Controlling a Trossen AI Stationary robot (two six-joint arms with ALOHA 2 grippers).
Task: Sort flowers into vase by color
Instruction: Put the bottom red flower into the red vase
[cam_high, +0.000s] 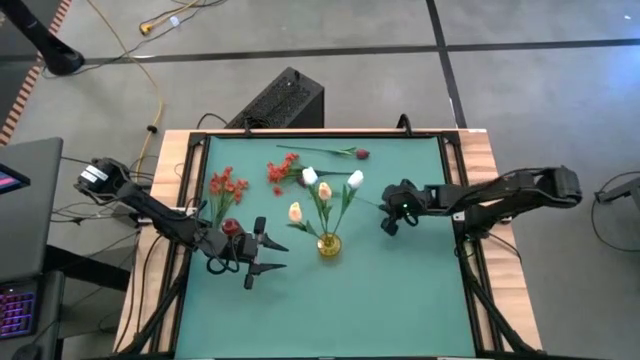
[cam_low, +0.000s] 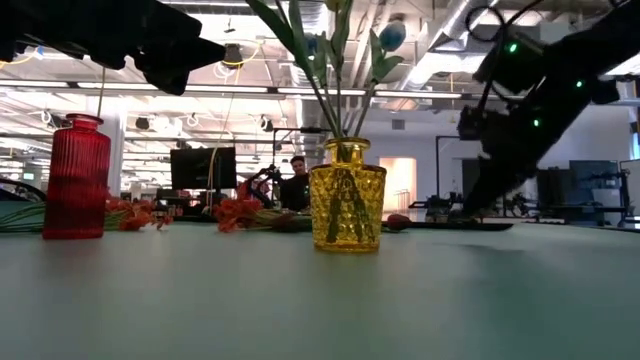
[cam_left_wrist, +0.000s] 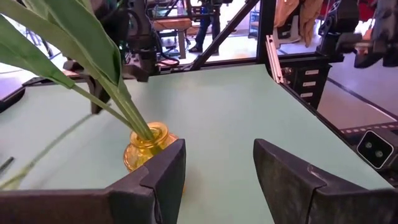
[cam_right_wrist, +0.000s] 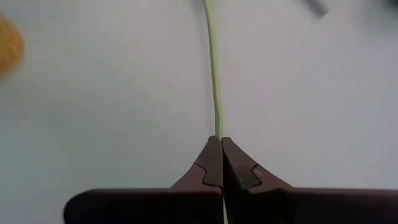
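Pinching a thin green stem (cam_right_wrist: 214, 74) between the closed fingers of my right gripper (cam_high: 390, 222), I have the flower by its bare end, on the worktop (cam_high: 400, 290) just to the right of the yellow vase (cam_high: 329, 244). In the right wrist view the jaws meet tight on the stem, which runs straight away from them across the green surface.

To do this well, I judge I should lift slowly and straight up so the slim stem does not slip or twist in the pinch, then swing the stem's foot over the red vase's mouth before lowering. The yellow vase already holds several pale tulips (cam_high: 325, 190), so I must pass them without knocking their heads.

My left gripper (cam_high: 262, 252) waits with its fingers spread and empty, just left of the yellow vase, close to the red vase (cam_high: 231, 228). Red-orange blossoms (cam_high: 228, 185) and a dark maroon bud (cam_high: 361, 154) lie behind the yellow vase, unsorted.
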